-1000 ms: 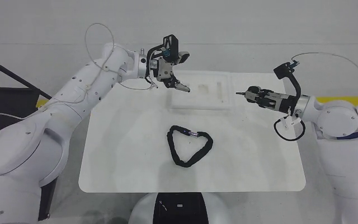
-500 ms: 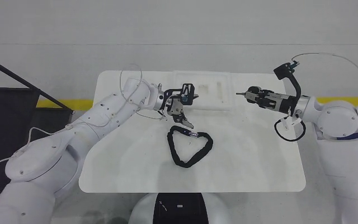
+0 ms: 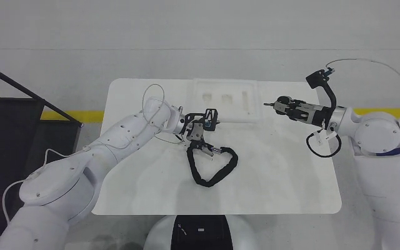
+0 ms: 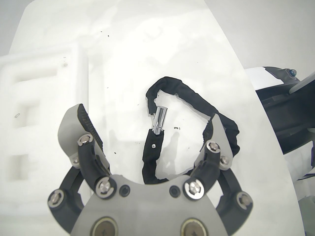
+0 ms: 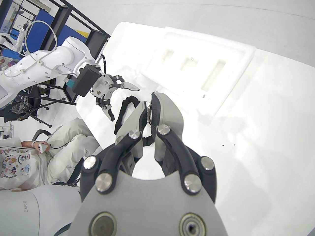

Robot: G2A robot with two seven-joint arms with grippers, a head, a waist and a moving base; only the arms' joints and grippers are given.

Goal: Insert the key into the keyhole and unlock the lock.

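Hovering over the middle of the white counter (image 3: 300, 175), my left gripper (image 4: 146, 114) is spread wide and has hold of nothing. Its two fingers stand on either side of the black fabric-sleeved chain lock (image 4: 187, 93), which lies flat in a closed loop. Between them sits the shiny silver lock cylinder (image 4: 160, 119) that joins the loop's two ends. I judge I am placed like this so I can close on the cylinder, or on the sleeve right beside it, and keep it from sliding or turning when the key goes in. Whether a finger touches the sleeve I cannot tell. My right gripper (image 5: 147, 105) is held above the far right part of the counter, well apart from the lock and pointing left toward it. Its pads are pressed together on a small metal key (image 5: 148, 112), or so I judge, since only a sliver shows between them and I cannot say which way the blade faces. Holding it off to the side leaves the way to the cylinder free for the left side to get its grip. A white foam tray with rectangular recesses (image 3: 240, 115) lies along the far edge, just beyond the lock. Insertion is not yet begun, and I cannot make out the keyhole.
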